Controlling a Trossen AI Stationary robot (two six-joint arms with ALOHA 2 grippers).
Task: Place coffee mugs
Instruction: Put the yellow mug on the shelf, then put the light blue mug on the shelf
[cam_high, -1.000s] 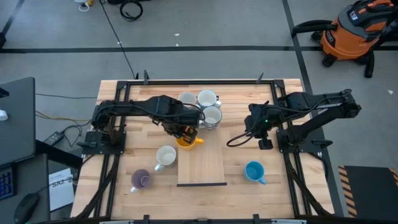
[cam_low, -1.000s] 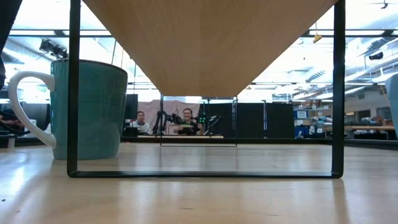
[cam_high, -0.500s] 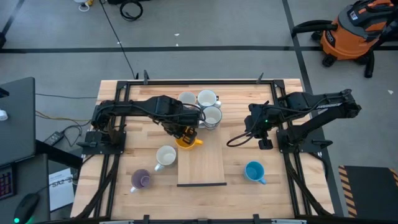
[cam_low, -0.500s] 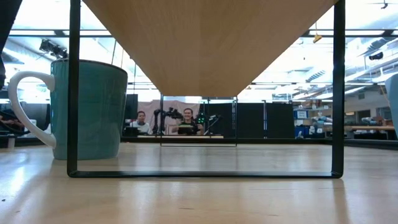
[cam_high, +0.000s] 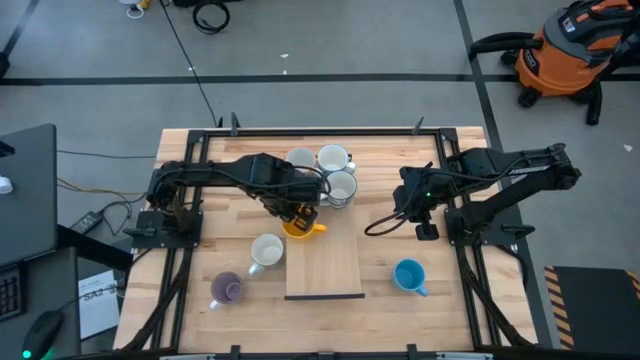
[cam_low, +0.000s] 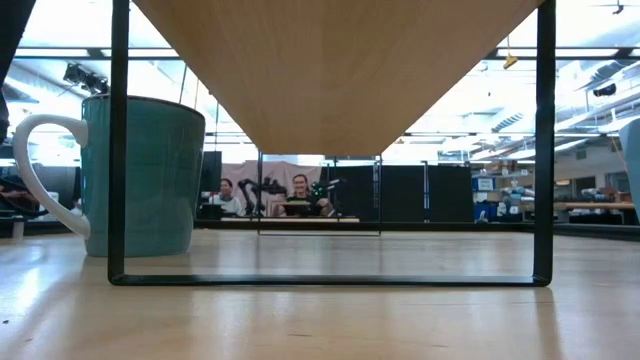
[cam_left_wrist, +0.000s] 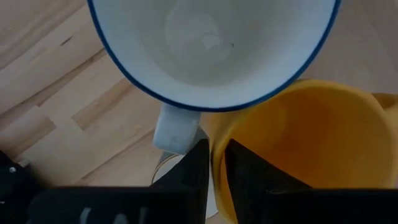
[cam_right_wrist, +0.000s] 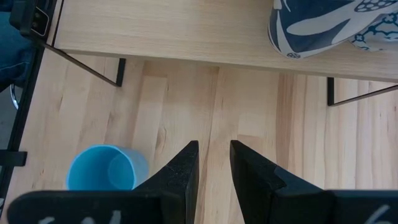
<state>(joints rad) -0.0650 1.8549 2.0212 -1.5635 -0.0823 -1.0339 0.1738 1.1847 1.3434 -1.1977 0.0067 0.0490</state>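
Observation:
A yellow mug (cam_high: 301, 229) stands upright on the far end of the wooden riser (cam_high: 323, 265). My left gripper (cam_high: 300, 212) points down over it, open, one finger outside (cam_left_wrist: 194, 171) and one inside (cam_left_wrist: 249, 171) the yellow rim. Three white mugs (cam_high: 333, 158) cluster just beyond; the nearest has a blue rim (cam_left_wrist: 211, 50). A white mug (cam_high: 266, 250) and a purple mug (cam_high: 228, 290) stand left of the riser. A blue mug (cam_high: 408, 275) stands to its right. My right gripper (cam_right_wrist: 214, 162) hangs open above bare table, right of the riser. My left gripper stands astride the yellow mug's rim (cam_left_wrist: 217, 146), on the side next to the blue-rimmed mug. It comes from above, one finger inside and one outside. Whether either finger touches the wall I cannot tell. The mug rests upright on the riser.
The riser's black legs (cam_low: 118, 150) frame the low view, with a white-handled mug (cam_low: 140, 175) beside the left one. The blue-rimmed mug's handle (cam_left_wrist: 177, 127) sits close to my left fingers. A blue-and-white patterned mug (cam_right_wrist: 329, 22) shows at the riser's far end. People sit beyond the table.

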